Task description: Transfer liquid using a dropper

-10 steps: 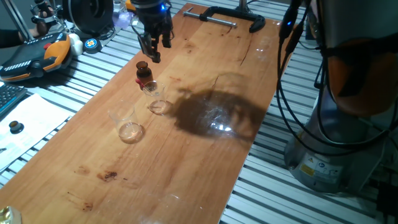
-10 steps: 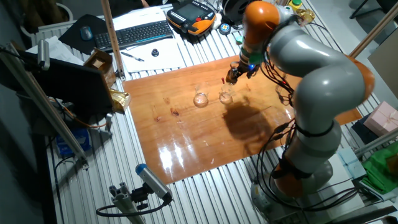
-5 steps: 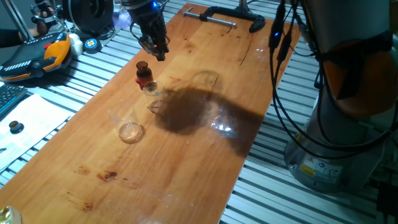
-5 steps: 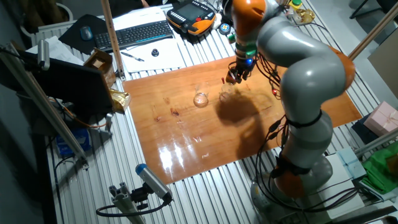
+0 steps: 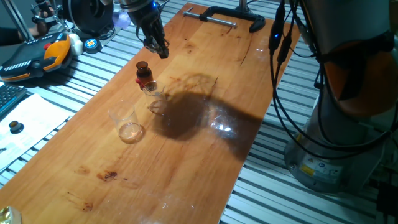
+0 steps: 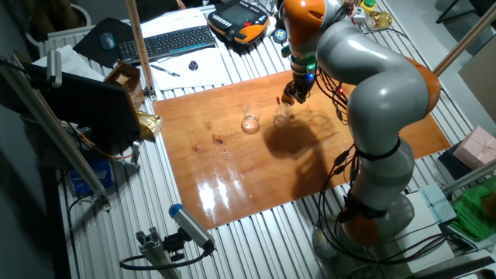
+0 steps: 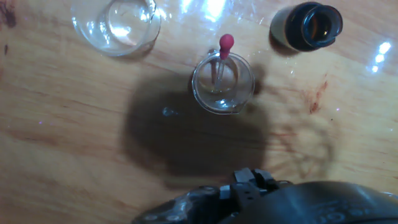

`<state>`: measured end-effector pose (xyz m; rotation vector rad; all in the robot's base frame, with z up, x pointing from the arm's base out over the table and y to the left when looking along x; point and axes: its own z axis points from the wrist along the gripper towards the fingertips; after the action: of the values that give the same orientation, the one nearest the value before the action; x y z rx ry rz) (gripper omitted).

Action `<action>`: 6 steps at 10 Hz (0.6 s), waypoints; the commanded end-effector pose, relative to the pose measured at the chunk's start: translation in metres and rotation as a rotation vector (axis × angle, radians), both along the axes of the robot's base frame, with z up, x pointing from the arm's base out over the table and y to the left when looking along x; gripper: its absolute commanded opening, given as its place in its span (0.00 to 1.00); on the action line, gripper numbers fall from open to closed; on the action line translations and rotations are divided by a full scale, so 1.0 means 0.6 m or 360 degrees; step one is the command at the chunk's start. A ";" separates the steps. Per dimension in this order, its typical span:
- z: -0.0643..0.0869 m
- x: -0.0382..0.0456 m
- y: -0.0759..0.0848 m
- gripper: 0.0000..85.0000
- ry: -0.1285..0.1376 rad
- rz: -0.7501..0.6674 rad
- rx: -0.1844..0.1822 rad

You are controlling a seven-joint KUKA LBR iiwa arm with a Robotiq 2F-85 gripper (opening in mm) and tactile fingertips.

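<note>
Glass: two beakers (image 7: 115, 25) (image 7: 222, 83), one amber bottle (image 7: 306, 25), one dropper (image 7: 224, 52).

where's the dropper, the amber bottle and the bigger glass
dropper (image 7: 226, 43), hand view, on its red bulb, standing in the small beaker
amber bottle (image 7: 307, 25), hand view, on its open dark mouth
bigger glass (image 7: 114, 25), hand view, on its clear bottom seen from above

Slim dropper (image 7: 221, 57) with a small red bulb, standing tilted inside a small clear beaker (image 7: 222, 83), bulb above the rim, thin layer of clear liquid (image 7: 219, 93) at the beaker's bottom, on the desk (image 7: 74, 124)
</note>
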<state>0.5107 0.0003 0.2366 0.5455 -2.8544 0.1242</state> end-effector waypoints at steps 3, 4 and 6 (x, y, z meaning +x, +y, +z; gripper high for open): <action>0.000 0.000 0.000 0.01 -0.0003 -0.0009 -0.0002; 0.000 0.000 0.000 0.01 -0.0007 -0.0016 -0.0004; 0.000 0.000 0.000 0.01 -0.0043 -0.0046 0.0087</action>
<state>0.5106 -0.0008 0.2369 0.5153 -2.8920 0.0577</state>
